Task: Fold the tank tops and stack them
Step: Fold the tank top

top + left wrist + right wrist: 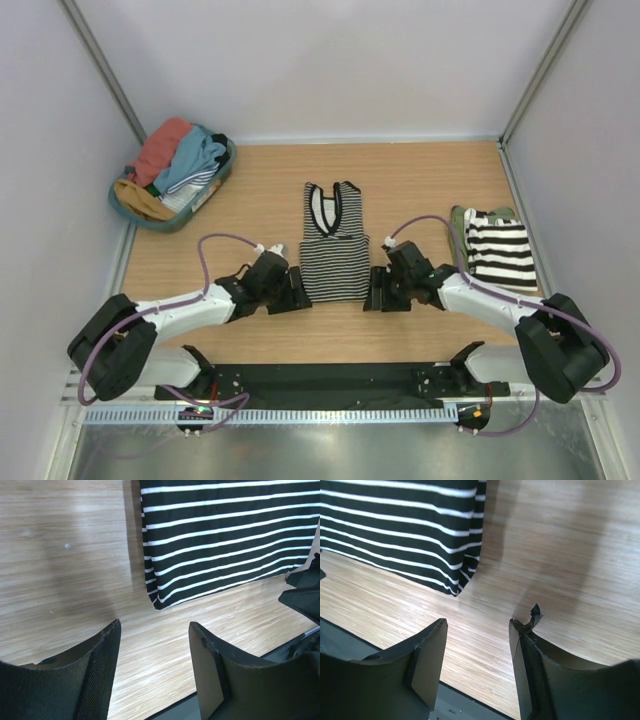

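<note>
A black-and-white striped tank top (335, 245) lies flat at the table's middle, neck end away from me. Its lower corners show in the left wrist view (220, 540) and the right wrist view (405, 530). My left gripper (291, 292) is open and empty just left of its near hem (155, 630). My right gripper (381, 290) is open and empty just right of the hem (477, 627). A folded striped top (500, 250) lies on an olive green top (459, 222) at the right. More tank tops fill the round teal basket (225, 170).
The basket stands at the back left and holds coral (160, 145), blue (195, 155) and mustard (140, 200) tops. White walls close the table on three sides. A black rail (330, 380) runs along the near edge between the arm bases.
</note>
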Robot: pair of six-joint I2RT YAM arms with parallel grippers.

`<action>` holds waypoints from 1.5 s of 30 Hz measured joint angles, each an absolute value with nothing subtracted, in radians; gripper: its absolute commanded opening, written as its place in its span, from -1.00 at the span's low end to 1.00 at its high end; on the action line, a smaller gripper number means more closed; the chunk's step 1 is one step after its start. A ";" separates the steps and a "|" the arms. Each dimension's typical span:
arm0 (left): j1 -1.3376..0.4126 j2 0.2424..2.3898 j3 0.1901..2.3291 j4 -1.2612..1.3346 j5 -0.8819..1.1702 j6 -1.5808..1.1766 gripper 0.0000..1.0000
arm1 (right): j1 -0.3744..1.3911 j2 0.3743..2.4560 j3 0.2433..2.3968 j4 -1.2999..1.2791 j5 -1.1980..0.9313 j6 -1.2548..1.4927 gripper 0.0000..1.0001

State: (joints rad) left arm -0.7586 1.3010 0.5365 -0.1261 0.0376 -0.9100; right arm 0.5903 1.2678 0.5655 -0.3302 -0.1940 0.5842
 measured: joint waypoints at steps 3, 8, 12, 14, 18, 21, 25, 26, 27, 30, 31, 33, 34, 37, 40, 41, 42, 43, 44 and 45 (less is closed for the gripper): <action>-0.768 1.301 0.532 -0.125 0.035 -0.911 0.10 | 0.595 1.268 0.543 -0.300 -0.202 0.591 0.16; -0.770 1.337 0.540 -0.093 0.035 -0.918 0.03 | 0.595 1.295 0.538 -0.228 -0.214 0.606 0.10; -0.770 1.397 0.574 -0.068 0.034 -0.931 -0.18 | 0.595 1.335 0.555 -0.190 -0.217 0.607 -0.05; -0.770 1.426 0.593 -0.059 0.035 -0.936 -0.41 | 0.595 1.366 0.573 -0.181 -0.218 0.606 -0.21; -0.770 1.468 0.610 -0.047 0.038 -0.944 -0.99 | 0.595 1.412 0.595 -0.172 -0.220 0.600 -0.84; -0.775 1.465 0.610 -0.052 0.038 -0.942 -1.00 | 0.597 1.406 0.595 -0.188 -0.219 0.601 -0.98; -0.789 1.424 0.613 -0.096 0.044 -0.942 -1.00 | 0.609 1.335 0.598 -0.257 -0.219 0.601 -0.98; -0.794 1.404 0.620 -0.121 0.046 -0.940 -1.00 | 0.613 1.305 0.602 -0.281 -0.219 0.601 -0.98; -0.796 1.384 0.630 -0.146 0.048 -0.938 -1.00 | 0.617 1.276 0.610 -0.307 -0.219 0.601 -0.98; -0.799 1.337 0.676 -0.223 0.049 -0.932 -1.00 | 0.623 1.207 0.649 -0.384 -0.209 0.598 -0.98; -0.799 1.322 0.702 -0.255 0.048 -0.929 -0.99 | 0.623 1.187 0.669 -0.410 -0.204 0.596 -0.98; -0.799 1.298 0.762 -0.311 0.044 -0.915 -0.98 | 0.623 1.162 0.715 -0.462 -0.190 0.589 -0.98; -0.799 1.288 0.793 -0.334 0.040 -0.908 -0.95 | 0.623 1.155 0.736 -0.483 -0.182 0.584 -0.98; -0.799 1.282 0.897 -0.411 0.024 -0.883 -0.94 | 0.623 1.152 0.810 -0.543 -0.161 0.567 -0.98; -0.798 1.288 1.000 -0.484 -0.001 -0.853 -0.88 | 0.623 1.166 0.881 -0.595 -0.138 0.545 -0.98; -0.796 1.293 1.029 -0.500 -0.006 -0.844 -0.88 | 0.622 1.175 0.902 -0.608 -0.131 0.539 -0.98; -0.790 1.301 1.055 -0.512 -0.008 -0.832 -0.88 | 0.622 1.188 0.929 -0.618 -0.124 0.531 -0.98; -0.785 1.309 1.075 -0.522 -0.008 -0.826 -0.88 | 0.618 1.207 0.955 -0.628 -0.120 0.523 -0.98; -0.774 1.322 1.097 -0.529 -0.007 -0.818 -0.88 | 0.612 1.230 0.983 -0.633 -0.118 0.516 -0.98; -0.759 1.335 1.111 -0.533 -0.004 -0.808 -0.90 | 0.606 1.253 1.007 -0.634 -0.118 0.509 -0.98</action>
State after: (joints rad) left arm -0.7593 1.3346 1.1107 -0.5335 -0.0036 -0.8078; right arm 0.6064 1.2530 1.0065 -0.6342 -0.1181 0.5091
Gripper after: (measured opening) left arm 0.061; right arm 0.039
